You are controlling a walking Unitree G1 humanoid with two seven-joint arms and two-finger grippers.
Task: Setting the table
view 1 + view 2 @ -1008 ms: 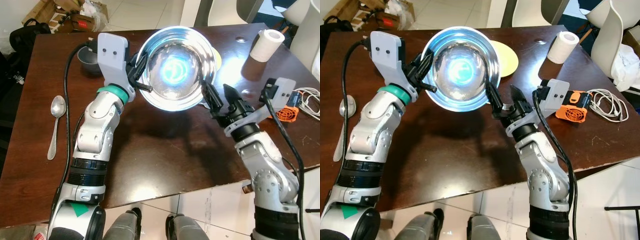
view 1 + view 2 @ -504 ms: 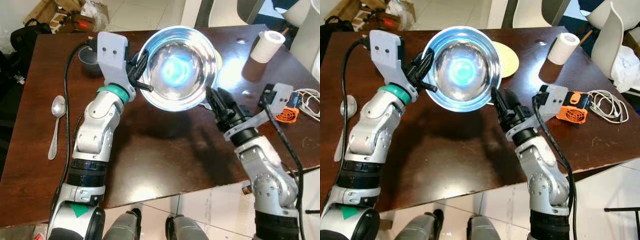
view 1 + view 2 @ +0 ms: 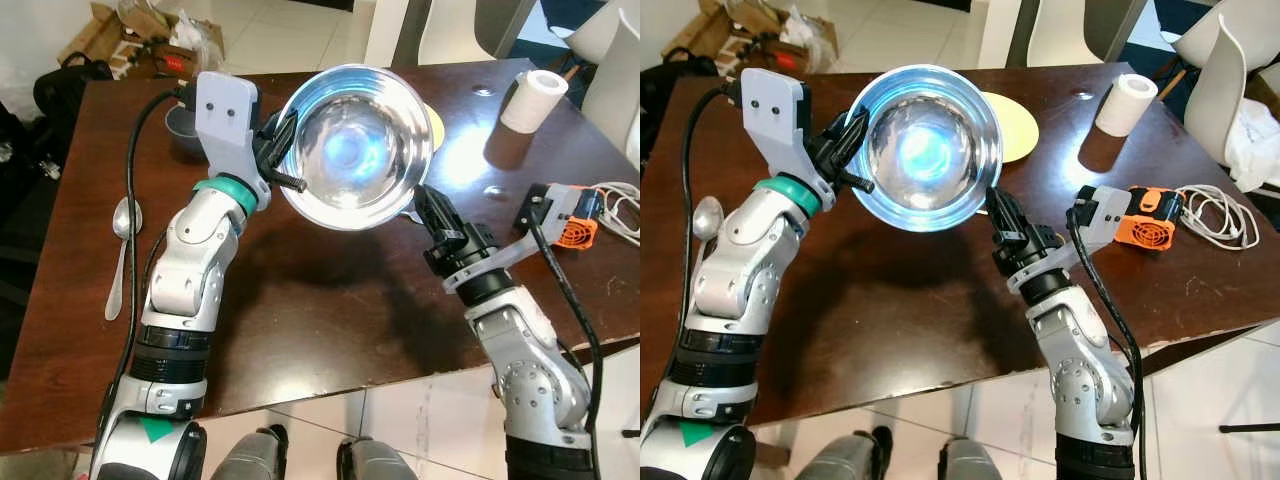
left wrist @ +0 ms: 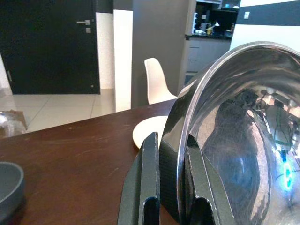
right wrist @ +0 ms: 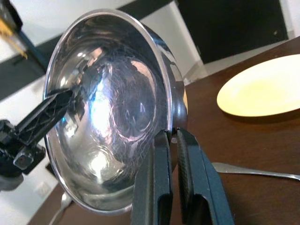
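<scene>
- Change: a second ago the right tool (image 3: 996,210) stood spread apart just beside the steel bowl (image 3: 925,145); half a second ago the fingers had drawn together. Now they are nipped on the bowl's near rim, which the right wrist view shows sitting in the narrow slit between the two fingers.
- Meaning, as I judge it: the bowl now has a two-sided hold, so either a handover to the right arm or a joint lowering to the tabletop (image 3: 330,300) can follow. It is not yet set down.
- Left tool (image 3: 285,160): clamped on the opposite rim. The left wrist view shows one finger outside the wall and one inside.
- Bowl position: held in the air over the far middle of the tabletop, tilted so the shiny hollow faces up toward the head camera.
- Left arm pose: forearm reaching up and forward from the near left edge, wrist bent inward toward the bowl.
- Right arm pose: elbow near the front edge, forearm angled forward and inward, fingers pointing up to the bowl's lower rim.
- Other things: a yellow plate (image 3: 1012,125) lies flat just beyond the bowl, partly hidden by it. A spoon (image 3: 120,255) lies at the left edge, a grey bowl (image 3: 183,128) at far left, a paper roll (image 3: 532,95) at far right.
</scene>
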